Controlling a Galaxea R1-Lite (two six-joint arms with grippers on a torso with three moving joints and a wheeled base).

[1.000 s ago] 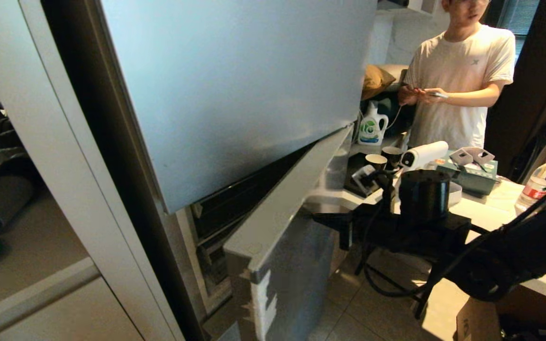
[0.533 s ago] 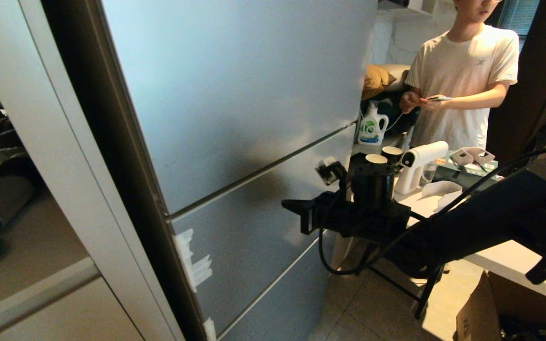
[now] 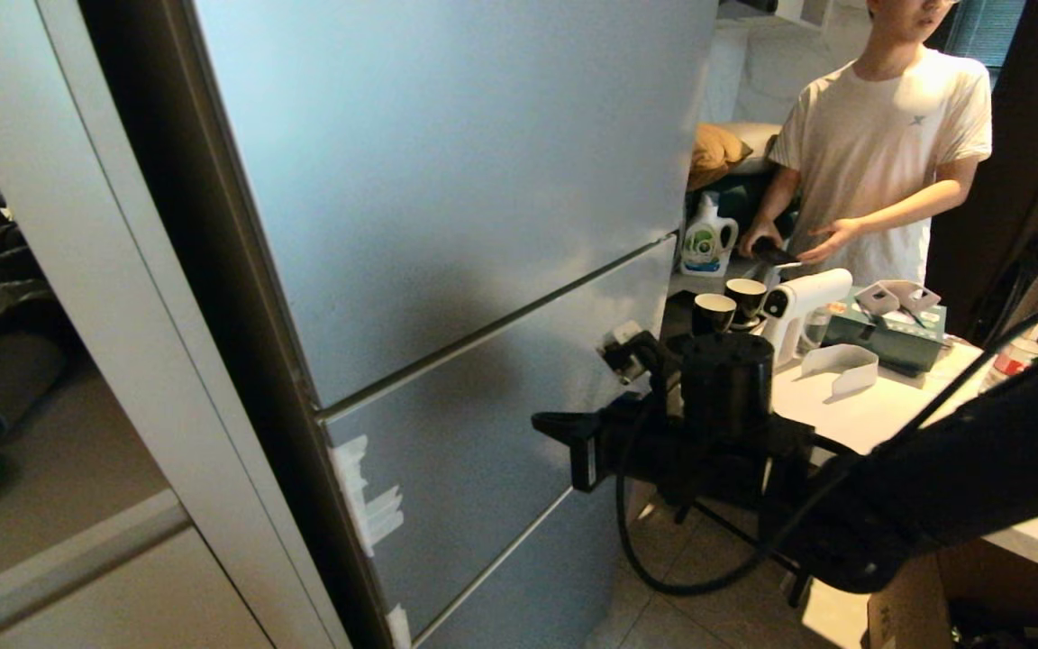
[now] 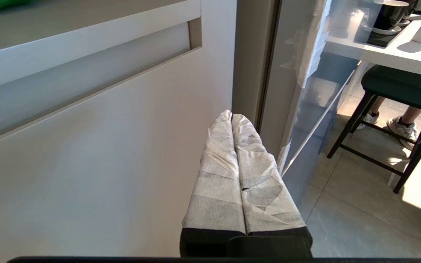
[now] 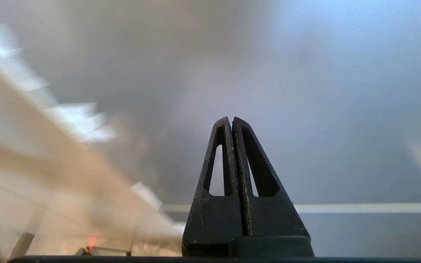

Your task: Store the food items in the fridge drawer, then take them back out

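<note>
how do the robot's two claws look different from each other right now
The left claw has fingers wrapped in white fabric tape; the right claw has bare black fingers with slotted cut-outs. The left claw points at a beige cabinet door beside the fridge; the right claw faces the silver-grey fridge front itself. Both are shut, fingers pressed together, holding nothing.

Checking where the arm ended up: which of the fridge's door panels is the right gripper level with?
The middle panel, the one between the two horizontal seams and carrying white tape at its left edge. The right gripper, shut, is at that height.
</note>
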